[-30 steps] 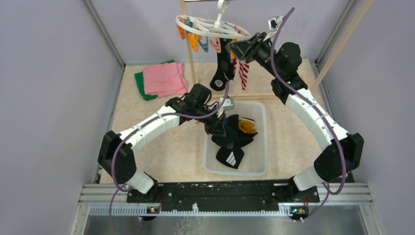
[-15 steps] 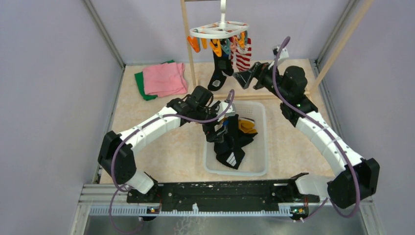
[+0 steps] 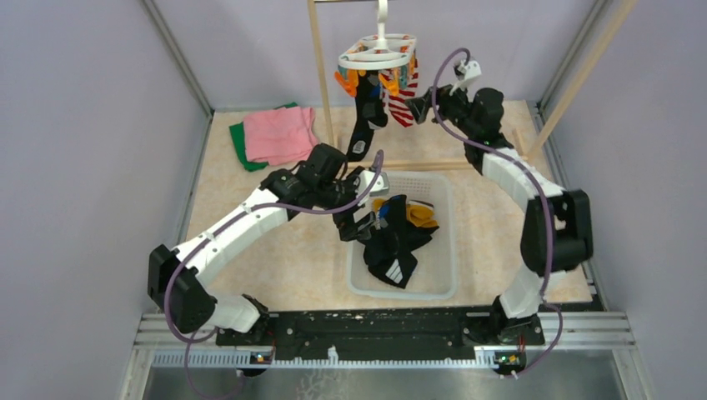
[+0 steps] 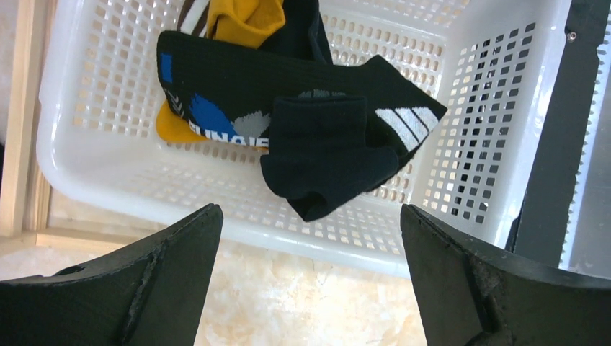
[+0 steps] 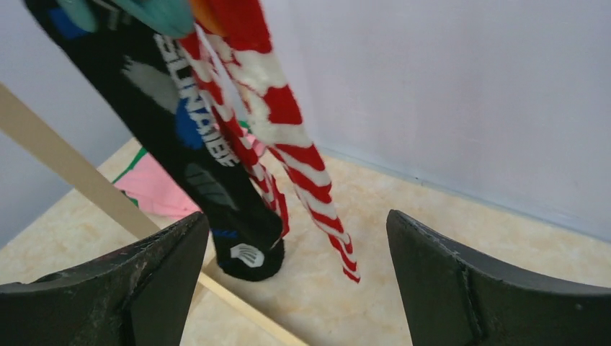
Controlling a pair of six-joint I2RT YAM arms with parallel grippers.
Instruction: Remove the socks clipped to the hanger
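In the basket [image 4: 108, 173] lie black and mustard socks [image 4: 317, 137]; left end effector [image 4: 310, 231] and right end effector [image 5: 297, 231] gape.

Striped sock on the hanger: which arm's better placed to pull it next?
Right. The right gripper, open, is up beside the hanger, with the red-and-white striped sock hanging straight ahead in its wrist view. The left gripper, also open, is down at the basket, away from the hanger.

beige marbled table top [image 3: 275, 250]. pink cloth [image 3: 281, 133] over green cloth [image 3: 238, 143] at far left corner. white mesh basket [image 3: 446, 242] near middle. wooden rack foot bar [image 3: 417, 163] just behind basket.
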